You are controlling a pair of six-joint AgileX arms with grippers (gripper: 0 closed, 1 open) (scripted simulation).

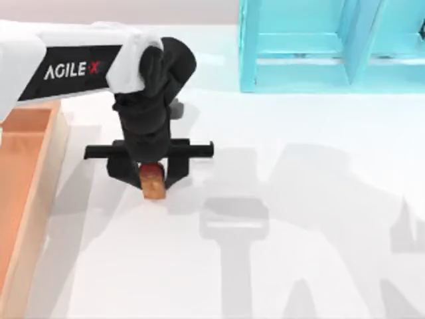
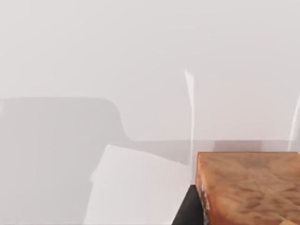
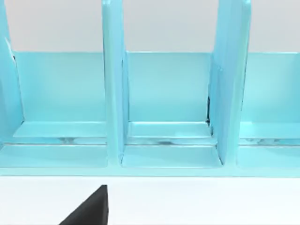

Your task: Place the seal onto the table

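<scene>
White table: just right of the wooden tray, the seal is pinched by the left gripper; lowering and release are judged next.

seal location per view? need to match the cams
Top view: the seal sits left of centre on the white table, between the left pincer's fingers.
Left wrist view: the amber block at the lower right corner, seen close.
Right wrist view: not in it; it faces the turquoise shelf.
Shared landmark: the white table, present in all three views.
</scene>
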